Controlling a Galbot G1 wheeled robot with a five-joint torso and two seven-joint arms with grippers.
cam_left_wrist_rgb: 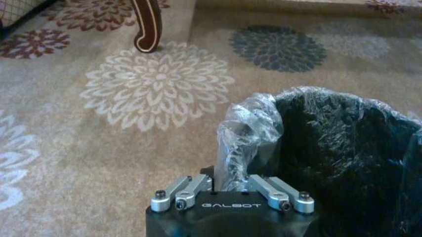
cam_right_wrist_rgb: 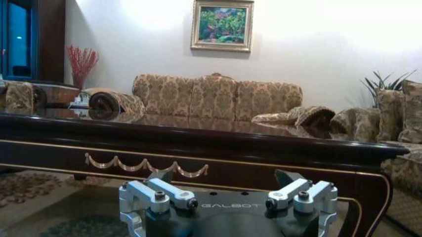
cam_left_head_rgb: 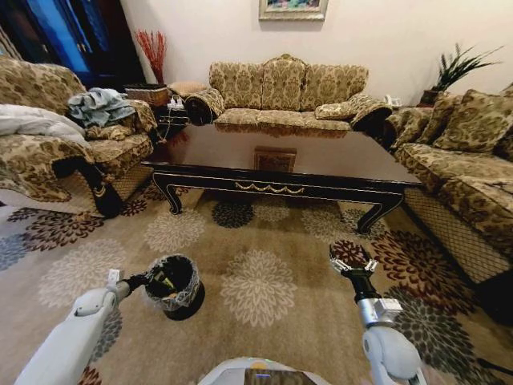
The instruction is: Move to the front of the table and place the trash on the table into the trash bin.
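The table [cam_left_head_rgb: 337, 156] stands ahead on the carpet, its dark glossy top bare; its apron with gold ornament [cam_right_wrist_rgb: 231, 148] faces my right wrist camera. The trash bin [cam_left_head_rgb: 188, 281], black with a crinkly plastic liner, sits on the carpet to my front left. My left gripper [cam_left_head_rgb: 148, 281] is shut on the bin's near rim and liner [cam_left_wrist_rgb: 247, 128]. Greenish trash lies inside the bin. My right gripper [cam_left_head_rgb: 353, 265] hovers open above the carpet, short of the table's front edge, nothing between its fingers [cam_right_wrist_rgb: 158, 175].
Patterned sofas stand on three sides: left [cam_left_head_rgb: 48, 152], back [cam_left_head_rgb: 280, 88] and right [cam_left_head_rgb: 473, 160]. A small side table with clutter [cam_left_head_rgb: 172, 108] fills the back left corner. One curved table leg [cam_left_wrist_rgb: 146, 24] is near the bin. Open carpet [cam_left_head_rgb: 256, 289] lies between me and the table.
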